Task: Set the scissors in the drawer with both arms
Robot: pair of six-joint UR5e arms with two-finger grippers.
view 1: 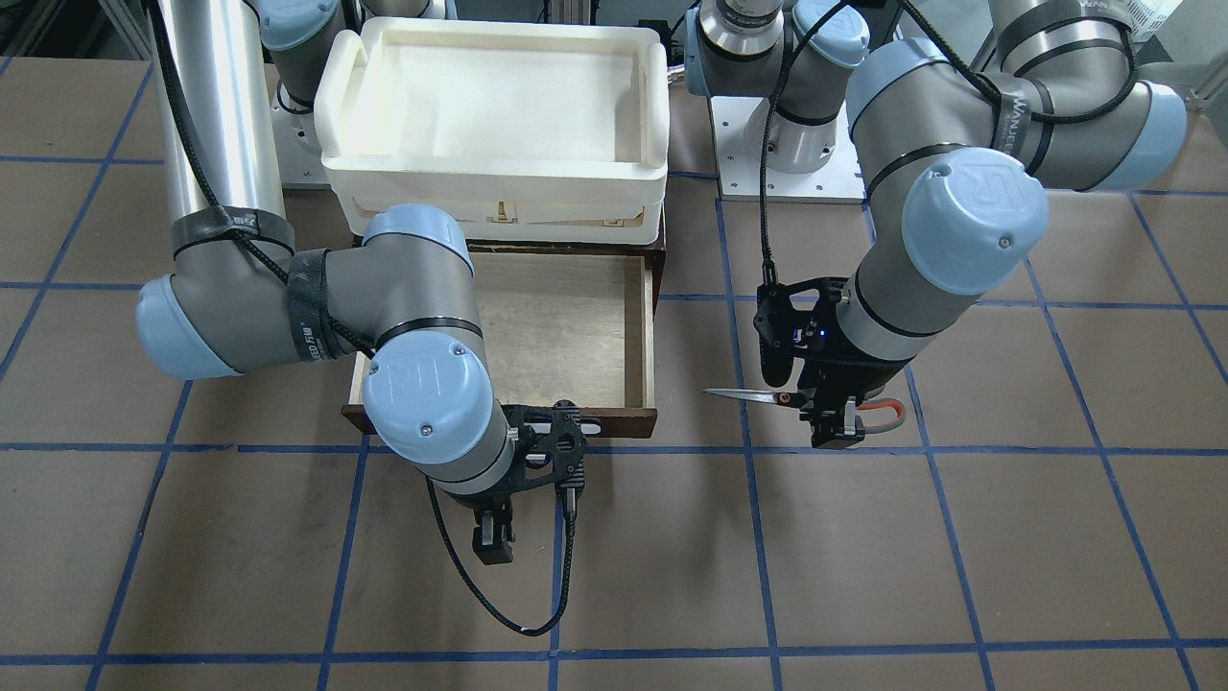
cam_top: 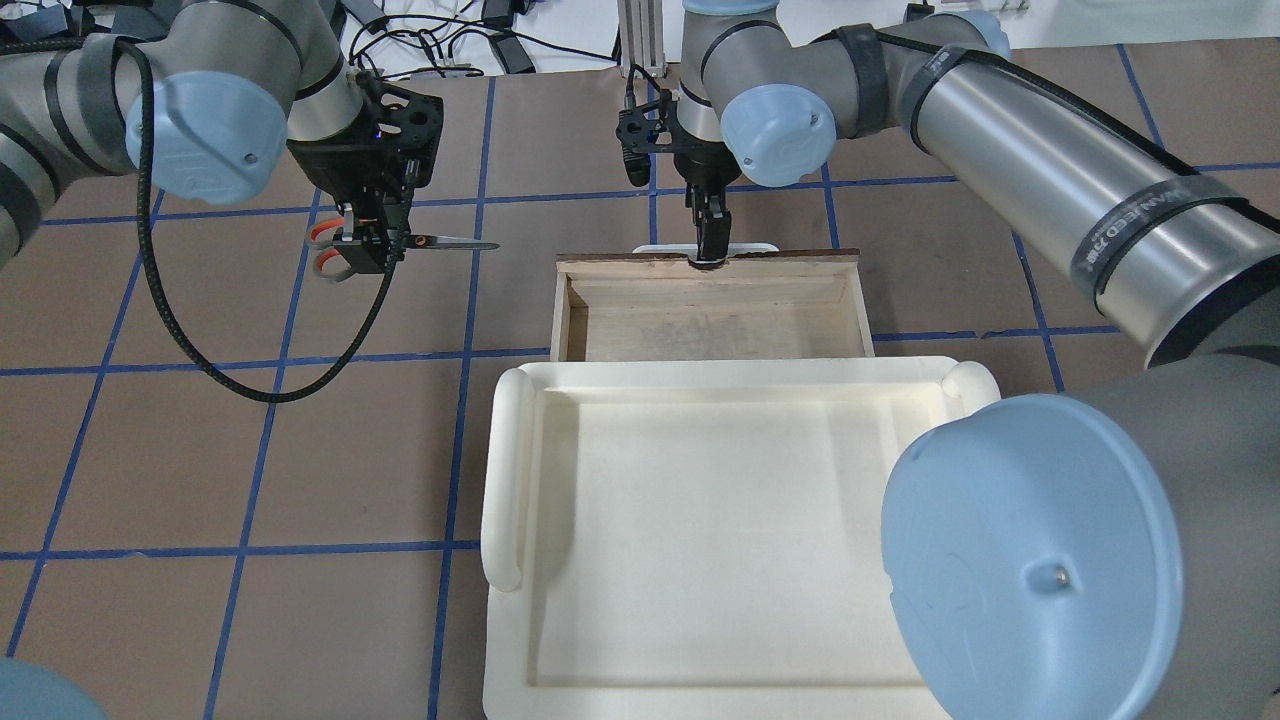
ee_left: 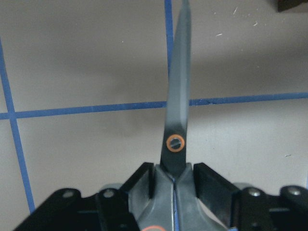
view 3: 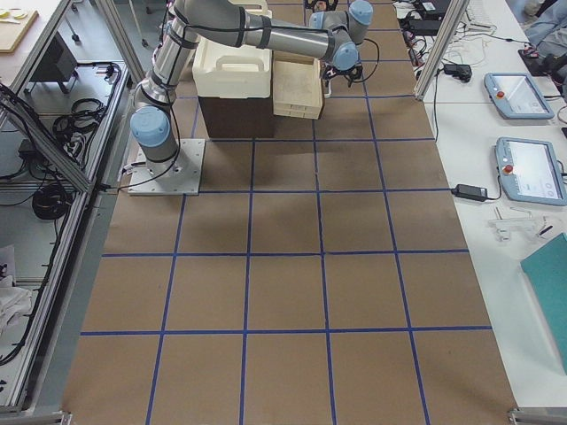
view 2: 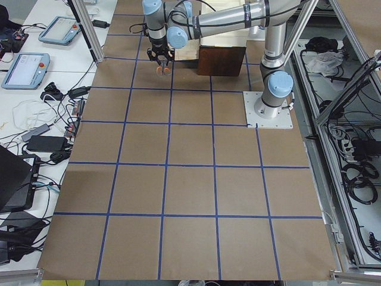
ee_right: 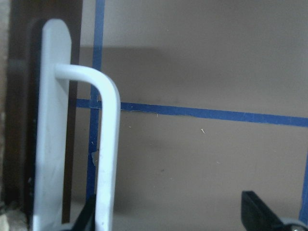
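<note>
Scissors (view 1: 758,394) poised beside open drawer (view 1: 566,331)
You see the left gripper (view 1: 833,422) clamping them blade-first for insertion; right gripper (cam_top: 709,255), spread wide, sits at the handle (ee_right: 108,144).

Brown table surface (view 2: 190,179) with a blue tape grid is filling every view. A white bench (view 3: 469,142) is holding teach pendants (view 3: 532,168) and cables (view 2: 47,128), with aluminium frame posts (view 3: 440,44) standing alongside.

This is a robotics lab: two large grey robot arms with light-blue joint caps (view 1: 969,230) are bolted on square metal base plates (view 2: 253,119) to a brown counter (view 2: 190,190) gridded in blue tape. It is framed by aluminium posts (view 2: 87,30), with blue-grey touchscreen teach pendants (view 3: 532,170) and tangled black cables (view 2: 357,173) alongside.
</note>
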